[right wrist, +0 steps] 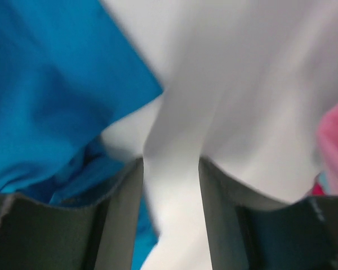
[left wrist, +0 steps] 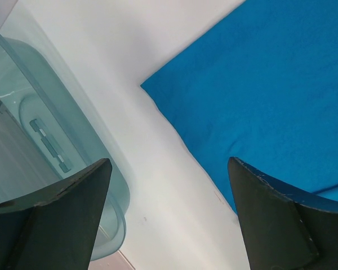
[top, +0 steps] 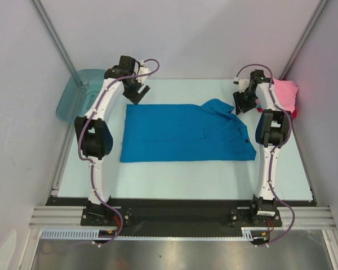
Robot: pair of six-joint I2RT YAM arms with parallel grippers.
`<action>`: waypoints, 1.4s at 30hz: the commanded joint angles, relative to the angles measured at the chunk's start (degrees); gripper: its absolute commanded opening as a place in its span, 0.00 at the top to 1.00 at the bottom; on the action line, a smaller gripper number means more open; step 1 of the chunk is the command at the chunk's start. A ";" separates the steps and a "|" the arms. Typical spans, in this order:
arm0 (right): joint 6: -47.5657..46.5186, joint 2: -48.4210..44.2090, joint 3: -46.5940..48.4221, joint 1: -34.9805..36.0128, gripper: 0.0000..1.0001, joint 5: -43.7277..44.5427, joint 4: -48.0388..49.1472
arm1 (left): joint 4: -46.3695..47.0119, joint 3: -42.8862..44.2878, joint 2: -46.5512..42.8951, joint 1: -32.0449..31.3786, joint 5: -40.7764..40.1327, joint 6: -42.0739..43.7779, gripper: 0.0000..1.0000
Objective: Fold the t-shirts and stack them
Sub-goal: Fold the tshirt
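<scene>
Blue t-shirt (top: 183, 134) is lying spread out across the middle of your table (top: 186, 177), mostly flat, with its far right end bunching up a bit. Your left gripper (left wrist: 169, 163) is hanging over the shirt's far left corner, jaws standing wide apart with nothing between them. The teal tub (left wrist: 39, 129) is sitting just to the left of it. Your right gripper (right wrist: 170, 163) is hovering by the rumpled far right end, fingers parted and only bare table showing in the gap, so it isn't gripping anything either. Over at the far right corner the pink t-shirt (top: 285, 93) is sitting in a heap beside that arm, with a bit of red peeking out under it.
</scene>
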 commanded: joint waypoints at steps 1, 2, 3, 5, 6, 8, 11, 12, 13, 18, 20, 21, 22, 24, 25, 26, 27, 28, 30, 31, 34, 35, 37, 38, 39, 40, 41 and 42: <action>0.77 0.25 0.58 0.56 0.51 -2.90 -1.64 | 0.75 0.09 -4.31 0.12 -1.01 1.73 0.10; 0.59 -0.36 0.41 0.47 0.51 -3.25 -1.81 | 0.67 0.01 -4.40 0.12 -1.10 1.64 0.10; 0.59 -0.89 -0.20 0.21 0.51 -3.60 -1.81 | 0.58 0.01 -4.58 0.12 -1.28 1.64 0.10; 0.41 -2.20 -0.74 -0.06 0.52 -4.30 -1.99 | 0.40 -0.26 -4.84 0.04 -1.28 1.64 0.10; 0.15 -2.47 -0.91 -0.15 0.52 -4.31 -2.16 | 0.40 -0.34 -4.85 0.03 -1.37 1.55 0.10; -0.38 -3.70 -1.79 -0.50 0.53 -4.92 -2.69 | 0.40 -0.34 -4.93 0.03 -1.28 1.29 0.10; -1.52 -4.67 -2.49 -0.59 0.54 -5.18 -3.83 | 0.40 -0.43 -4.93 -0.14 -1.10 1.03 0.10; -1.87 -5.11 -2.67 -0.59 0.55 -5.01 -4.36 | 0.40 -0.35 -4.93 -0.23 -1.10 1.02 0.10; -2.13 -5.37 -2.67 -0.59 0.55 -5.01 -4.71 | 0.40 -0.26 -4.93 -0.32 -1.10 1.11 0.10; -4.07 -6.78 -3.37 -0.94 0.51 -5.54 -6.82 | 0.40 -0.52 -5.28 -0.32 -0.75 1.02 0.10; -4.33 -6.61 -3.46 -1.37 0.46 -5.36 -7.17 | 0.49 -0.61 -5.46 -0.32 -0.58 1.03 0.10; -4.68 -6.08 -2.42 -2.16 0.45 -5.97 -8.65 | 0.49 -0.78 -5.63 -0.32 -0.32 0.85 0.10; -4.60 -5.03 -1.54 -2.78 0.44 -8.33 -9.63 | 0.49 -0.96 -5.64 -0.40 -0.23 0.68 0.10; -3.37 -3.54 1.70 -4.70 0.42 -10.53 -12.34 | 0.40 -1.40 -5.64 -0.40 -0.14 0.50 0.11; -2.15 -2.22 2.68 -5.24 0.42 -12.90 -13.32 | 0.49 -1.75 -5.72 -0.40 -0.22 0.41 0.12; -1.35 -2.21 2.69 -5.68 0.41 -13.35 -13.41 | 0.49 -2.10 -5.72 -0.40 -0.22 0.41 0.12; -0.56 -2.30 2.43 -6.29 0.41 -13.45 -12.20 | 0.49 -2.28 -5.72 -0.40 -0.22 0.50 0.12; 0.14 -2.39 1.73 -6.65 0.41 -13.79 -11.84 | 0.49 -2.45 -5.72 -0.40 -0.31 0.58 0.13; 0.85 -2.39 1.81 -7.26 0.41 -14.24 -11.57 | 0.49 -2.37 -5.55 -0.40 -0.66 0.94 0.13; 1.37 -2.30 1.90 -8.22 0.41 -15.89 -11.66 | 0.49 -2.19 -5.64 -0.49 -0.75 1.20 0.13; 1.38 -1.86 1.38 -9.28 0.42 -18.88 -12.53 | 0.31 -2.02 -5.46 -0.76 -1.98 2.60 0.12; 1.29 -1.51 0.85 -9.46 0.42 -19.94 -12.88 | 0.40 -2.01 -5.46 -0.93 -2.42 2.95 0.13; 1.12 -1.25 -0.38 -9.64 0.43 -22.58 -13.50 | 0.40 -1.93 -5.64 -1.37 -3.30 3.75 0.13; 1.12 -1.16 -1.60 -9.73 0.44 -23.11 -13.50 | 0.31 -1.84 -5.55 -1.46 -3.47 3.84 0.12; 1.38 -1.07 -2.14 -9.64 0.44 -24.25 -13.24 | 0.40 -1.75 -5.46 -1.81 -3.65 3.92 0.12; 1.64 -1.07 -2.49 -9.73 0.44 -24.87 -12.89 | 0.23 -1.58 -5.46 -1.98 -3.91 4.01 0.12; 2.34 -1.07 -3.28 -9.81 0.44 -25.39 -12.19 | 0.31 -1.49 -5.46 -2.16 -4.00 3.93 0.12; 2.69 -0.89 -3.55 -9.81 0.44 -26.01 -11.66 | 0.31 -1.49 -5.55 -2.51 -4.18 3.93 0.12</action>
